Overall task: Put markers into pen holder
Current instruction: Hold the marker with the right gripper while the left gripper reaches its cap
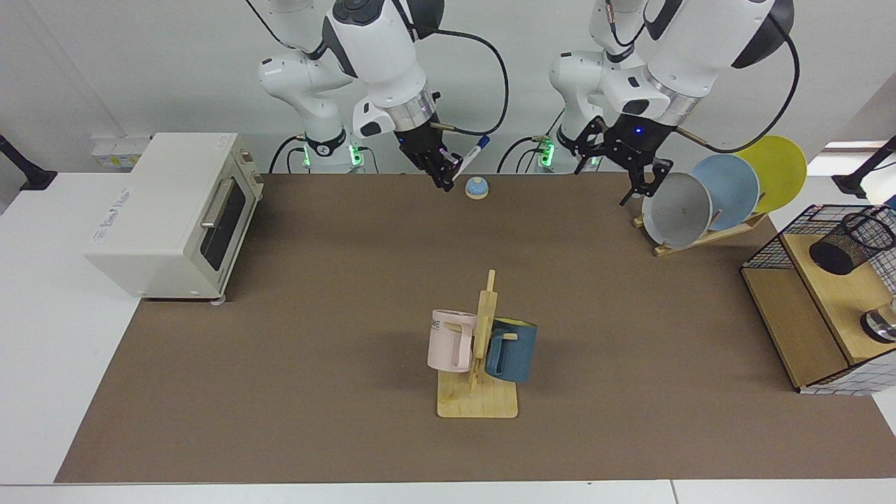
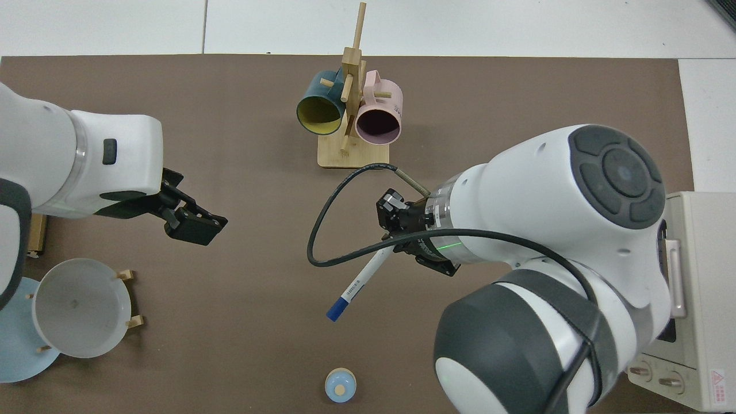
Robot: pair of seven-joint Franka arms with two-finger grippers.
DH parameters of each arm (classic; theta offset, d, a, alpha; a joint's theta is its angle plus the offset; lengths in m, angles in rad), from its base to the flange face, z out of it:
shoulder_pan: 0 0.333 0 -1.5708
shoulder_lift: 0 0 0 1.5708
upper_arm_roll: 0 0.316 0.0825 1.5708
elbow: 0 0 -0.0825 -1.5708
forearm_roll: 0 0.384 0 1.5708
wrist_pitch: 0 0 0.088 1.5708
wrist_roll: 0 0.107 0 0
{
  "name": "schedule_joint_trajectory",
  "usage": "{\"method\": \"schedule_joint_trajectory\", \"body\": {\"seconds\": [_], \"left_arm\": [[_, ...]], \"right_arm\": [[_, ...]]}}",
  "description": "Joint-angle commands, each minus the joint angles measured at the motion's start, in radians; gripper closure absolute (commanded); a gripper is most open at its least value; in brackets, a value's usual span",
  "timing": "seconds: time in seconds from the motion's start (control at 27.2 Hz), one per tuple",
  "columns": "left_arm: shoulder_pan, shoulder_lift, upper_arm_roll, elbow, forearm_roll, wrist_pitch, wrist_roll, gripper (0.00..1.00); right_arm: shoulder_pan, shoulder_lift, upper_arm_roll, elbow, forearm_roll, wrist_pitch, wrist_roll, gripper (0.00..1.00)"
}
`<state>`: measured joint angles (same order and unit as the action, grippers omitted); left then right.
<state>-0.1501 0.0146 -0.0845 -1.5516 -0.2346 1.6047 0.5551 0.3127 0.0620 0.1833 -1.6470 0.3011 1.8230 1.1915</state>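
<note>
The right end effector (image 1: 445,176) hangs above the far side of the desk (image 1: 315,336), its fingers pinching the marker (image 1: 470,157) near one end; the white barrel slants up and away from the fingers, with the blue cap at the free end pointing toward the other arm. In the top view the same marker (image 2: 359,280) sticks out from the right end effector (image 2: 393,229) over the brown mat, well clear of its surface, its blue tip lying between the two arms. A small blue bell (image 1: 477,187) sits on the desk just beside the right end effector in the facing view. The left end effector (image 1: 633,183) hovers near the plate rack (image 1: 700,234), close to the grey plate (image 1: 675,210), with its fingers spread and nothing between them; in the top view it (image 2: 192,227) reaches in over the mat from the side where the plates stand. The pen holder (image 1: 850,241) is tipped on the wooden shelf of the wire basket (image 1: 763,255) at the desk's edge, well apart from both arms. A mug stand (image 1: 479,392) carrying a pink mug (image 1: 449,340) and a blue mug (image 1: 513,350) stands mid-desk, and a toaster oven (image 1: 168,210) sits at the other end of the desk.
</note>
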Motion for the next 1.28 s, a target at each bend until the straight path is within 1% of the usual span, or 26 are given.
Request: {"method": "schedule_joint_trajectory", "body": {"seconds": [0.0, 0.15, 0.33, 0.44, 0.55, 0.92, 1.25], "left_arm": [[0.011, -0.024, 0.008, -0.021, -0.104, -0.038, 0.150, 0.00], [0.000, -0.036, 0.002, -0.025, -0.153, -0.054, 0.160, 0.00], [-0.002, -0.045, -0.026, -0.027, -0.179, -0.065, 0.219, 0.00], [-0.005, -0.047, -0.030, -0.028, -0.210, -0.072, 0.244, 0.00], [-0.017, -0.062, -0.076, -0.031, -0.210, -0.068, 0.246, 0.00], [-0.019, -0.179, -0.147, -0.218, -0.199, 0.044, 0.246, 0.00], [-0.019, -0.212, -0.173, -0.275, -0.196, 0.078, 0.247, 0.01]], "right_arm": [[-0.001, 0.012, -0.001, 0.016, 0.047, 0.039, 0.104, 1.00], [0.002, 0.013, -0.001, 0.012, 0.046, 0.048, 0.200, 1.00], [0.003, 0.018, 0.001, 0.009, 0.043, 0.047, 0.246, 1.00], [0.025, 0.024, -0.001, 0.004, 0.043, 0.048, 0.275, 1.00], [0.028, 0.033, -0.001, 0.004, 0.043, 0.048, 0.315, 1.00], [0.029, 0.035, 0.001, 0.006, 0.047, 0.044, 0.349, 1.00], [0.032, 0.035, 0.001, 0.012, 0.050, 0.044, 0.390, 1.00]]}}
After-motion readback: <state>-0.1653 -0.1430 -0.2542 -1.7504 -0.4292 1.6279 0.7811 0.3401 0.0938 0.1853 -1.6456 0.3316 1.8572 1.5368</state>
